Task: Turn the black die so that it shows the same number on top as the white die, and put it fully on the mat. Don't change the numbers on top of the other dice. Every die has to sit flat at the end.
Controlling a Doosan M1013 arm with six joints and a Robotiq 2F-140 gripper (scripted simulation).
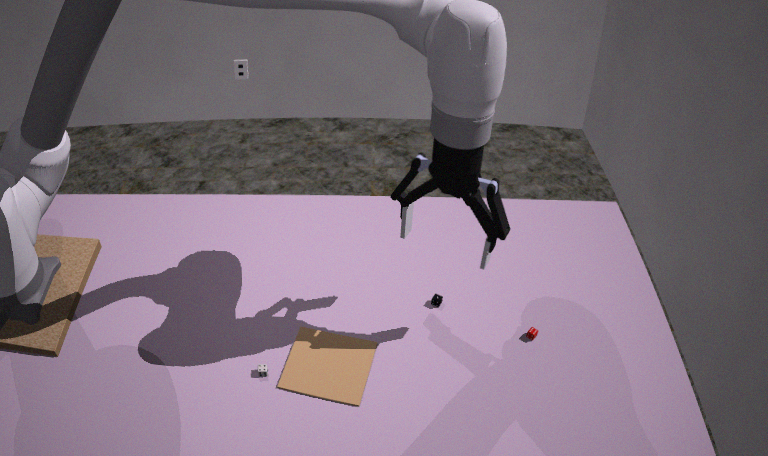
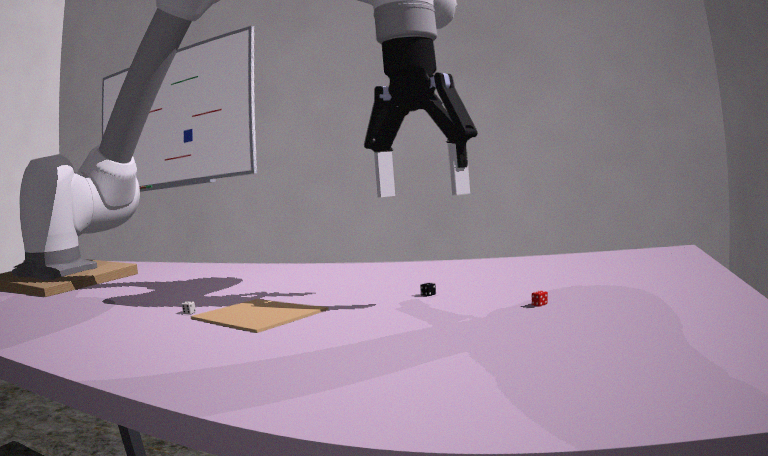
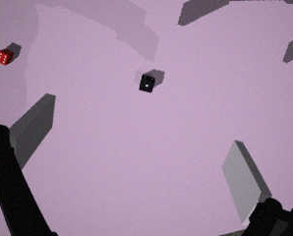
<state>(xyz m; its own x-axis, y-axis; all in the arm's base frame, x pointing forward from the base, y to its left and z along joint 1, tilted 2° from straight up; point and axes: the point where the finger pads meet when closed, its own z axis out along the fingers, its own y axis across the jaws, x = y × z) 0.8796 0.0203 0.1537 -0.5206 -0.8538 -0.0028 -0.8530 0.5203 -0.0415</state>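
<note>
The black die (image 1: 436, 300) (image 2: 428, 289) (image 3: 146, 82) sits flat on the pink table, off the mat, with one pip showing on top in the wrist view. The white die (image 1: 262, 369) (image 2: 188, 307) sits just left of the tan mat (image 1: 327, 367) (image 2: 254, 316). My gripper (image 1: 445, 243) (image 2: 421, 184) is wide open and empty. It hangs high above the table, over the black die and a little behind it.
A red die (image 1: 531, 333) (image 2: 539, 298) (image 3: 5, 57) sits to the right of the black die. The arm's base stands on a wooden board (image 1: 70, 270) (image 2: 101, 271) at the far left. The table's edges lie at the right and the back.
</note>
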